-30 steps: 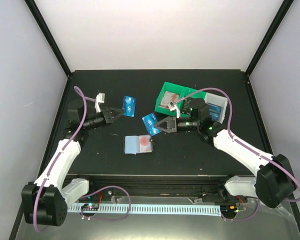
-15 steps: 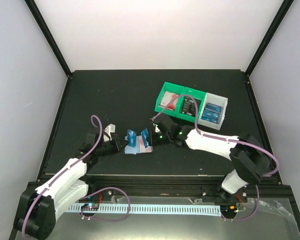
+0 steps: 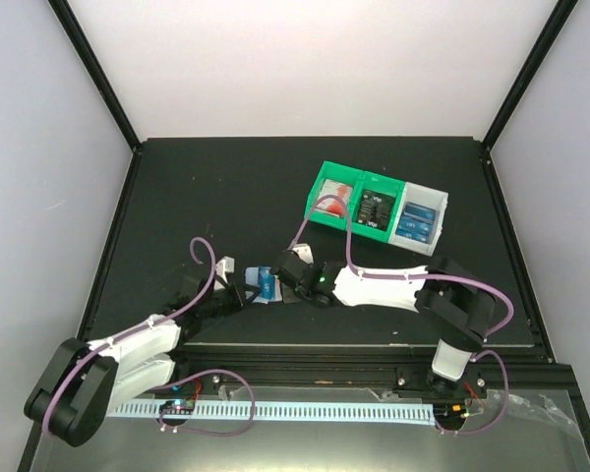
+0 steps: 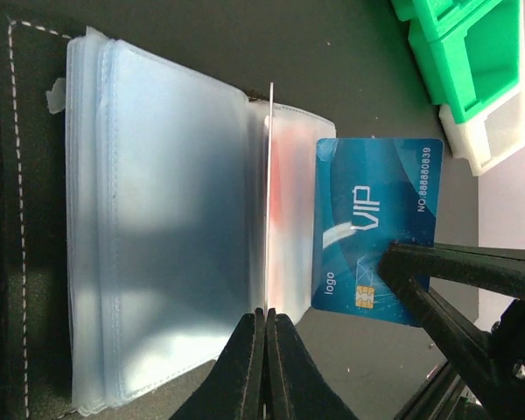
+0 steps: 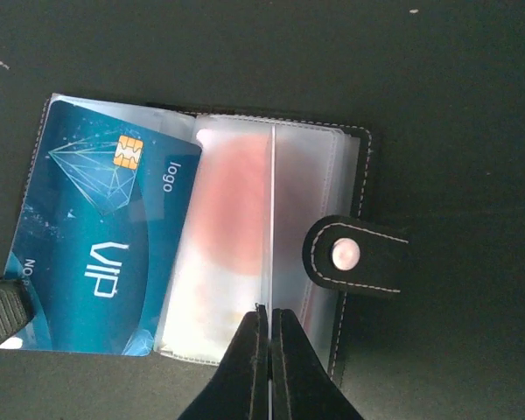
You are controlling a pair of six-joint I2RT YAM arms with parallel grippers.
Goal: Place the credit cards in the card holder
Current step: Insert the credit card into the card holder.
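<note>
Over card holder (image 4: 17, 219) | left pincer (image 4: 264, 346): credit card (image 4: 269, 175) edge-on, face hidden

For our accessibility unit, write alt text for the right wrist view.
An open black card holder with clear sleeves lies on a dark table; a blue VIP card overlaps its left side. The right end effector pinches a second card, seen edge-on, over the holder's middle.

Black folding card holder (image 5: 236, 262), opened flat on dark tabletop (image 3: 216, 187), front of centre, between left claw (image 4: 268, 317) and right claw (image 5: 269, 311). Blue plastic VIP card (image 5: 105, 236) pinched in left claw, overlapping holder's left side. Second blue VIP card (image 4: 376, 227) pinched in right claw, over holder. Green plastic bin (image 3: 326, 187) behind, to right; white plastic bin (image 3: 439, 211) against its right side.
</note>
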